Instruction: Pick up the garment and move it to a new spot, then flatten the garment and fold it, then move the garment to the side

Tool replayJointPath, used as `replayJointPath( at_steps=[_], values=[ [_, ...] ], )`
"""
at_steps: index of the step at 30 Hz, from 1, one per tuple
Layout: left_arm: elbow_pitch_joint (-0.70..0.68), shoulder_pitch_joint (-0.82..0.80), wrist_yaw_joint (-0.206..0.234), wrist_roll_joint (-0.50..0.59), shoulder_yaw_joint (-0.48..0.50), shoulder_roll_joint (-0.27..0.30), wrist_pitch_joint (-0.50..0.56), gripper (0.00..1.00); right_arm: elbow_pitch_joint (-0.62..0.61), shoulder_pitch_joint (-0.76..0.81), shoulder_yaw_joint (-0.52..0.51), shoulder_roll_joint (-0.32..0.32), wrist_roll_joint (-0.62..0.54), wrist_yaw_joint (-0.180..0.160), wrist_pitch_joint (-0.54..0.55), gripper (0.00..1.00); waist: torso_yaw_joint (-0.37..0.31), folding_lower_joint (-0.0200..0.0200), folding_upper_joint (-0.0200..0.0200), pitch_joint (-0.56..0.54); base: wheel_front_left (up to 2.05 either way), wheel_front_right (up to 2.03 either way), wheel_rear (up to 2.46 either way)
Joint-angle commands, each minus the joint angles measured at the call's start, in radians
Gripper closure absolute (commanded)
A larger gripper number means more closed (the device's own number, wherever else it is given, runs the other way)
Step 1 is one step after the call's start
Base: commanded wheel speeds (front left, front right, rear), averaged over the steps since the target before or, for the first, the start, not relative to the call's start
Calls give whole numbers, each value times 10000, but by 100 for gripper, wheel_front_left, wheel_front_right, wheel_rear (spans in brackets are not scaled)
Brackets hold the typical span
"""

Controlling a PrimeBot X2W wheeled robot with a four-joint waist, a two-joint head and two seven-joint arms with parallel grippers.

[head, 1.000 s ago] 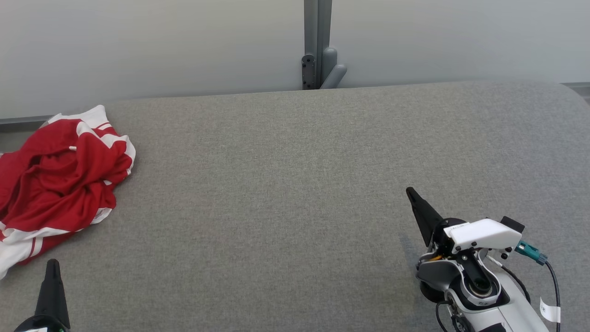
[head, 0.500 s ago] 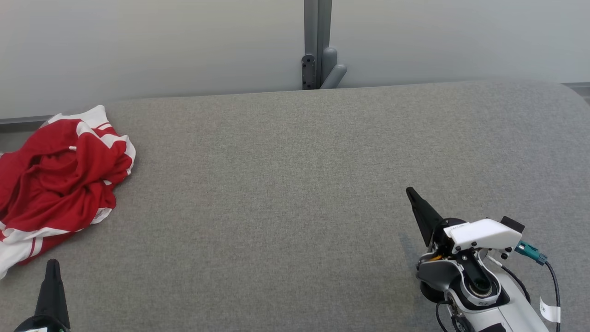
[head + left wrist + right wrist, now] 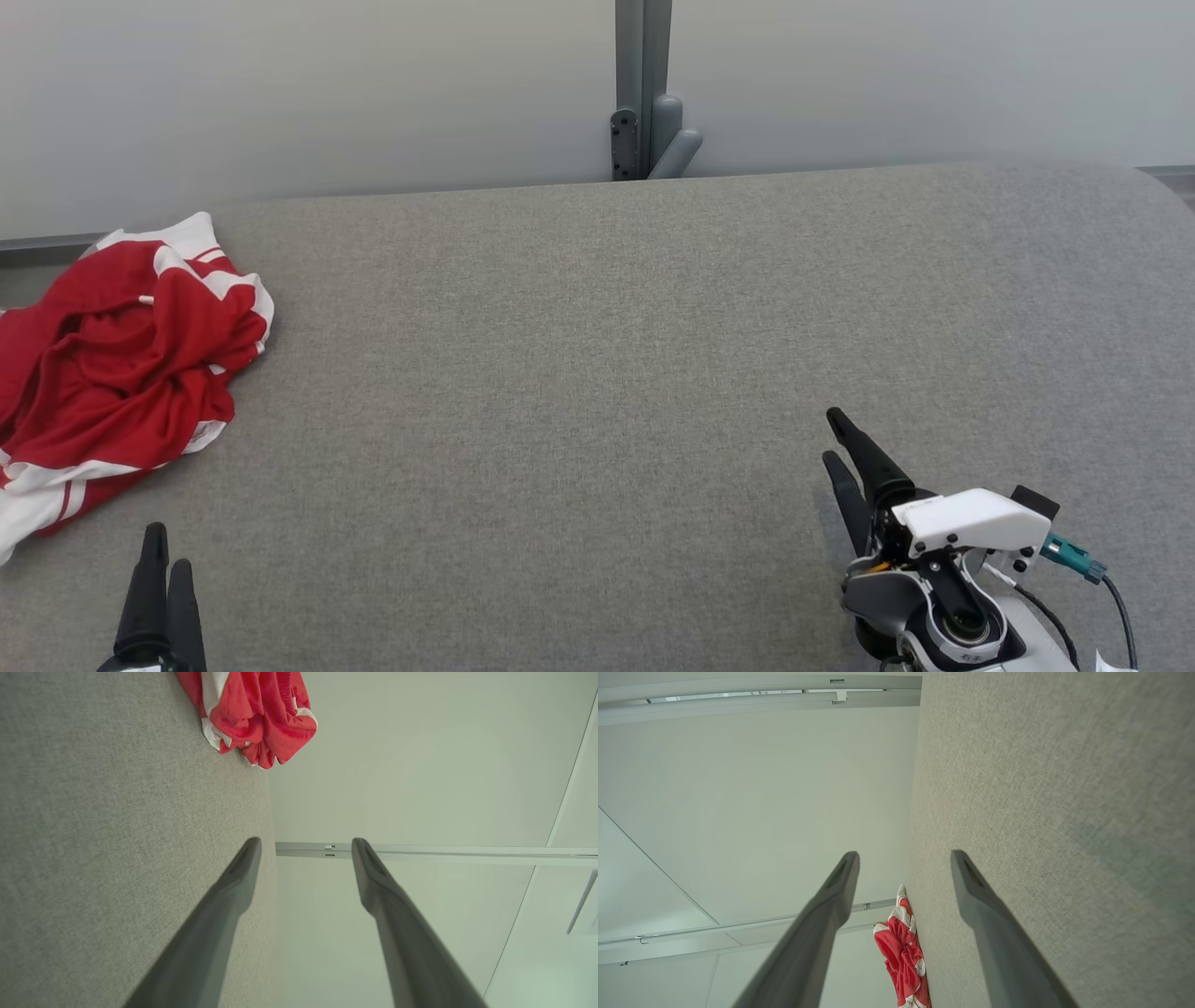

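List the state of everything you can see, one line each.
garment: crumpled in a heap, unfolded, lying on the grey surface at its left, not gripped.
left gripper: open, holding nothing, apart from the garment.
right gripper: open, holding nothing, over the surface's right part.

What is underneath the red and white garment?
The crumpled red and white garment lies on the grey fabric surface, at its far left corner. Its folds cover what is directly beneath, so anything else under it cannot be seen.
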Motion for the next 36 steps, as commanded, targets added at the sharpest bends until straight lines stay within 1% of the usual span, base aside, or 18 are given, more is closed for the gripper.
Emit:
replayJointPath(
  at_steps=[1, 6, 12, 19, 26, 27, 31, 32, 36],
  values=[
    [-188, -295, -6, 180, -153, 146, -118, 0, -238, -130, 23, -13, -143, 1, -103, 0, -1, 0, 0, 2, 0, 0, 0],
    [-166, -428, -10, 970, -429, 203, -399, 0, -306, -42, -108, -17, -831, 1, -316, 0, -8, 0, 0, 11, 0, 0, 0],
    [-178, -566, -14, 2373, -514, 132, -668, 0, -538, 86, -399, -21, -1979, 1, -554, 0, -20, 0, 0, 22, 0, 0, 0],
    [-231, -660, -16, 3910, -696, 132, -960, 0, -978, 268, -536, -26, -3777, 2, -814, 0, -43, 0, 0, 38, 0, 0, 0],
    [-314, -773, 78, 5421, -1007, 146, -1229, 0, -1373, 425, -642, -31, -5458, 2, -1051, 0, -68, 0, 0, 51, 0, 0, 0],
    [-370, -794, 138, 5820, -1109, 150, -1302, 0, -1503, 487, -634, -33, -5928, 2, -1117, 0, -74, 0, 0, 54, 0, 0, 0],
    [-389, -843, 230, 6480, -1333, 157, -1442, 0, -1741, 608, -616, -35, -6829, 2, -1249, 0, -86, 0, 0, 59, 0, 0, 0],
    [-389, -843, 230, 6480, -1333, 157, -1442, 0, -1741, 608, -616, -35, -6829, 2, -1249, 0, -86, 0, 0, 59, 0, 0, 0],
    [-386, -897, 330, 7262, -1569, 164, -1585, 0, -1930, 721, -611, -38, -7638, 3, -1367, 0, -108, 0, 0, 57, 0, 0, 0]
  ],
)
